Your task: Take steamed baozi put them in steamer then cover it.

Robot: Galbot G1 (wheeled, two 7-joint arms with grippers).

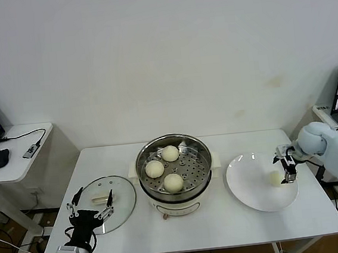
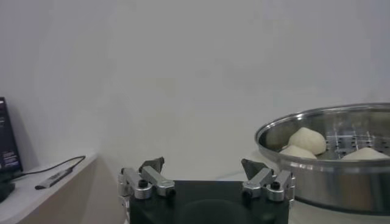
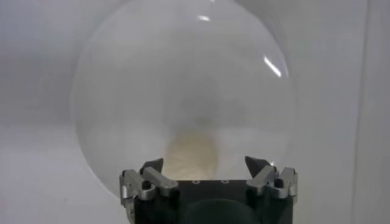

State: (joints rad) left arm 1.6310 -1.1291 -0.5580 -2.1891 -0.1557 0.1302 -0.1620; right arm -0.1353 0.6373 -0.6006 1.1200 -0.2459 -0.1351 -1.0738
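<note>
Baozi numbered four in all; three sat on the perforated tray of the steamer at the table's centre, and the fourth lay on the white plate to the right, toward that plate's right side. The right gripper hung just over this last bun, jaws spread wide and holding nothing; in the right wrist view the bun lay between the open fingertips but a little off centre, toward one finger. The left gripper waited at the near left, near the cover's near edge, jaws equally wide and empty.

The likeliest fault, as I judged it, was a lopsided close; one finger meeting the dough first could roll the bun across the smooth plate or push it toward the rim. Too firm a squeeze could dent or tear so soft a thing; too light a one could drop it on the way to the steamer. The free spot on the tray was at the right, so a careless release might land it on a neighbour.

The buns looked smooth, off-white and domed, unmarked; the cover, clear glass with a pale bar handle, lay flat on the table left of the steamer.
</note>
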